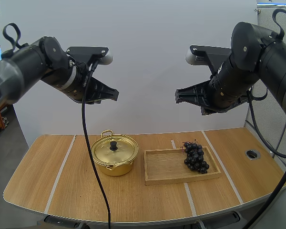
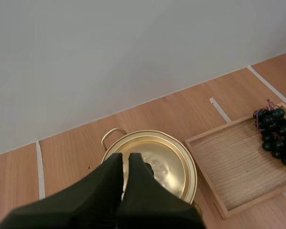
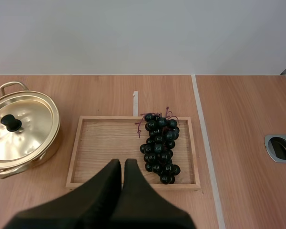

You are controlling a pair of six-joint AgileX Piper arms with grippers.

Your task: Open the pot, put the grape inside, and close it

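The round gold metal pot (image 1: 115,166) sits on the light wooden table (image 1: 52,176) with its gold lid (image 1: 105,150) on, so no step is done yet. There is one pot, one lid, and one dark bunch of grapes (image 1: 195,156) lying in one flat wooden tray (image 1: 164,168) beside the pot. My left gripper (image 1: 115,94) and right gripper (image 1: 177,97) hang high above, both closed tight and holding nothing.

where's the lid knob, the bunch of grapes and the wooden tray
lid knob (image 3: 10,122), right wrist view, on the black knob's top
bunch of grapes (image 3: 159,149), right wrist view, on the middle berries of the cluster
wooden tray (image 1: 163,167), high view, on its bare floor
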